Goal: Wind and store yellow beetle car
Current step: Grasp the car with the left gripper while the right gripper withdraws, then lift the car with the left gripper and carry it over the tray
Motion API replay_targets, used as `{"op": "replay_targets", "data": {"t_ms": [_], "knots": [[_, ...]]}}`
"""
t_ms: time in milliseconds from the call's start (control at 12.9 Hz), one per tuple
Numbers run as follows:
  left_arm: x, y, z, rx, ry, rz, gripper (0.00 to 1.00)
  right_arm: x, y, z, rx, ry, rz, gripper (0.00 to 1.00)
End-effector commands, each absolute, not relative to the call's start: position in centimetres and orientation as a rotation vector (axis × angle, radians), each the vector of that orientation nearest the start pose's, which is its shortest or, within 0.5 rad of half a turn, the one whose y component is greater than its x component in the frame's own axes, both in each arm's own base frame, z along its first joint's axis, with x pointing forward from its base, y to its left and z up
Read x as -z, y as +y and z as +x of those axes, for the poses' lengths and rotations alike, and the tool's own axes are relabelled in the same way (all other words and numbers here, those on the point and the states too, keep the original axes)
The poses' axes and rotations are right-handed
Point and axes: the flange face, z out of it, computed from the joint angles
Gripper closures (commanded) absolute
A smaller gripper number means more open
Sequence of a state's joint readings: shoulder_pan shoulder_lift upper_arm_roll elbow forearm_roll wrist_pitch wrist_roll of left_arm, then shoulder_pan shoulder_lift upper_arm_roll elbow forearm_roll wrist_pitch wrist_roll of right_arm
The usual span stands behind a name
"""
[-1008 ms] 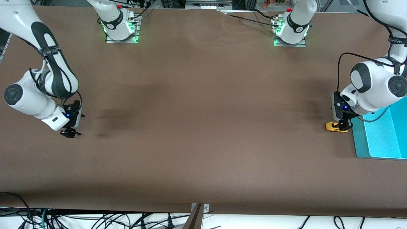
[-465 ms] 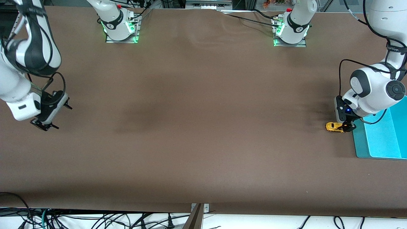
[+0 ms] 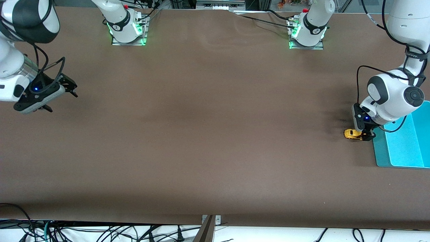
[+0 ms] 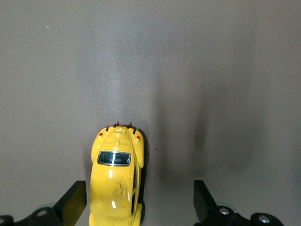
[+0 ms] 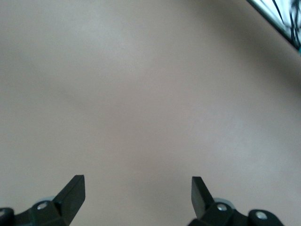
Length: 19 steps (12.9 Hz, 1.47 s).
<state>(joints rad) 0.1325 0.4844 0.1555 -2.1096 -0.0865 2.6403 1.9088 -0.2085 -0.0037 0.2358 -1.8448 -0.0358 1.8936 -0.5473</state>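
At the left arm's end of the table in the front view, the yellow beetle car (image 3: 352, 134) sits on the brown table (image 3: 215, 134) just beside the teal tray (image 3: 381, 154), probably its storage spot, and the left gripper (image 3: 367, 135) is low at the car's tray-side end while the right gripper (image 3: 57, 95) rises, tilted and open, over bare table. The left wrist view shows spread fingers (image 4: 73, 202) straddling the car (image 4: 116, 176) off-centre, nothing gripped. The right wrist view shows open fingers (image 5: 73, 190) over bare surface.

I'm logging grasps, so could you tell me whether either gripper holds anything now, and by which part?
Nothing is held. The left gripper stands open around the yellow beetle car; the right gripper is open over bare table.
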Motion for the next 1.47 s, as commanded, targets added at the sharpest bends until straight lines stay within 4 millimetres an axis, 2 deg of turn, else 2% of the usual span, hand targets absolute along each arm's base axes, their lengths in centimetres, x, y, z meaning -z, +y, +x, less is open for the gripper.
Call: {"op": "replay_targets", "data": {"t_ms": [0,78,155,233,388,465,543,698,853,1008,1163,1241,1318,1396], "knots": [[-18.4,17.1,55.9,0.026,2.145,-2.202,0.0,-55.4,2.6,55.9,0.039,-0.578,-3.121,0.0],[-18.3,17.1,55.9,0.025,2.149,-2.199,0.02,-56.2,2.8,55.8,0.062,-0.51,-3.133,0.0],[-18.3,17.1,55.9,0.025,2.152,-2.196,0.21,-56.5,3.1,55.7,0.073,-0.48,-3.126,0.0],[-18.4,17.1,55.9,0.026,2.151,-2.195,0.5,-56.8,2.7,55.6,0.085,-0.43,-3.102,0.0],[-18.5,17.0,55.9,0.026,2.154,-2.195,0.78,-57.3,1.9,54.9,0.082,-0.323,-3.078,0.0],[-18.8,17.0,56.0,0.028,2.156,-2.197,0.89,-57.5,2.1,54.5,0.056,-0.258,-3.084,0.0],[-19.3,16.9,56.1,0.032,2.152,-2.2,0.95,-57.8,2.5,54.3,0.059,-0.227,-3.086,0.0],[-20.7,16.4,56.3,0.025,2.176,-2.225,0.96,-57.8,2.5,54.3,0.056,-0.216,-3.088,0.0],[-23.4,13.6,57.1,0.039,2.185,-2.286,0.96,-57.6,2.4,54.1,0.026,-0.216,-3.088,0.0],[-26.8,13.1,58.1,0.024,2.168,-2.359,0.96,-57.6,2.5,54.1,0.028,-0.238,-3.089,0.0],[-30.0,14.4,59.1,-0.003,2.182,-2.378,0.94,-57.6,2.4,54.1,0.035,-0.237,-3.092,0.0],[-31.1,15.9,59.4,-0.008,2.176,-2.37,0.92,-57.6,2.4,54.1,0.035,-0.239,-3.092,0.0],[-31.9,17.8,59.3,-0.054,2.18,-2.315,0.92,-57.6,2.4,54.1,0.035,-0.24,-3.094,0.0],[-33.1,20.5,59.1,-0.077,2.155,-2.292,0.92,-57.6,2.4,54.1,0.035,-0.24,-3.094,0.0]]}}
